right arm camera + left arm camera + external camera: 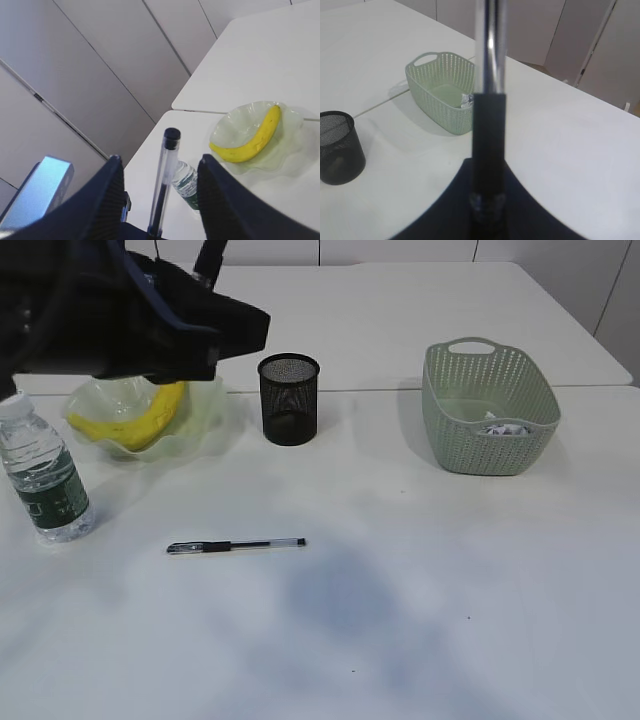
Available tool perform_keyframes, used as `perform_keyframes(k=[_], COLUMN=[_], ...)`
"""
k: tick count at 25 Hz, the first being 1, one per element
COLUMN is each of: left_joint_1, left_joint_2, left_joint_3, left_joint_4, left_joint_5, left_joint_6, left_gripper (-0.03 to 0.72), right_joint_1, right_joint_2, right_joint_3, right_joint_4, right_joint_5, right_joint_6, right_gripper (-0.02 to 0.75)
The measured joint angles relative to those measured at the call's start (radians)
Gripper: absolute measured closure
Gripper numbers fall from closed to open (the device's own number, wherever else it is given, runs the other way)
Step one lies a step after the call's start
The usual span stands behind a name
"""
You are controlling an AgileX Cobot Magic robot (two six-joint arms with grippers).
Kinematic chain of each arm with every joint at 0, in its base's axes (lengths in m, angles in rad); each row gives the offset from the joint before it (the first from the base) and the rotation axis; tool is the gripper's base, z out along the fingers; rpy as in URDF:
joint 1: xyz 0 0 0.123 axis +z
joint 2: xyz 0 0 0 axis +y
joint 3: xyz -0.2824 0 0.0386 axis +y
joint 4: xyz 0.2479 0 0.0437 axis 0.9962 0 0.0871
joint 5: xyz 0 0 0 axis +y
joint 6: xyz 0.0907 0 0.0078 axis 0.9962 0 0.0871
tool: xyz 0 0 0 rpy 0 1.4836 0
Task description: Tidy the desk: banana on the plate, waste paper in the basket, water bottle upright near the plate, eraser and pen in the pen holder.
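Now left tool point(487, 202) clamped on raised pen point(490, 75), likely bound for pen holder point(289, 400); right tool point(160, 170) apart, not gripping; your spare pen point(236, 545) lies at holder's 6 o'clock.

Matt white desk point(420, 580); black wire-mesh pen holder point(289, 398); perforated plastic basket point(489, 410).

A plain indoor test room or lab laid out like an office desk. 2 bare white tables pushed together form the surface point(420, 570), with pale panelled walls point(100, 75) behind. A black mesh pen holder point(289, 398) stands far centre, and a ballpoint pen point(236, 545) lies near left.
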Motion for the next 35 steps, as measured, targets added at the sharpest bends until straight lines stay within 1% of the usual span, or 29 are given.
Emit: perform_keyframes(k=[5, 11, 14, 17, 19, 21, 25, 30, 32, 35], left_joint_1=[0.000, 0.000, 0.000, 0.000, 0.000, 0.000, 0.000, 0.000, 0.000, 0.000], left_joint_2=[-0.031, -0.044, -0.044, -0.044, -0.044, -0.044, -0.044, -0.044, -0.044, -0.044], left_joint_3=[0.000, 0.000, 0.000, 0.000, 0.000, 0.000, 0.000, 0.000, 0.000, 0.000], left_joint_4=[-0.013, -0.050, -0.057, -0.054, -0.043, -0.019, 0.031, 0.100, 0.127, 0.166], left_joint_5=[0.001, 0.040, 0.079, 0.124, 0.166, 0.212, 0.301, 0.404, 0.440, 0.472], left_joint_6=[0.000, 0.002, 0.002, 0.002, 0.002, 0.002, 0.002, 0.002, 0.002, 0.002], left_gripper=[0.650, 0.650, 0.650, 0.650, 0.650, 0.650, 0.650, 0.650, 0.650, 0.650], right_joint_1=[-0.006, -0.069, -0.078, -0.078, -0.078, -0.078, -0.078, -0.078, -0.078, -0.078], right_joint_2=[-0.029, -0.046, -0.074, -0.103, -0.111, -0.112, -0.112, -0.117, -0.118, -0.118], right_joint_3=[0.000, 0.000, 0.000, 0.000, 0.000, 0.000, 0.000, 0.000, 0.000, 0.000], right_joint_4=[-0.015, -0.035, -0.112, -0.233, -0.320, -0.373, -0.399, -0.399, -0.374, -0.302], right_joint_5=[0.022, 0.160, 0.232, 0.333, 0.407, 0.483, 0.568, 0.598, 0.616, 0.644], right_joint_6=[0.000, 0.032, 0.035, 0.035, 0.035, 0.018, -0.089, -0.299, -0.427, -0.627], right_gripper=[0.382, 0.382, 0.382, 0.382, 0.382, 0.382, 0.382, 0.382, 0.383, 0.384])
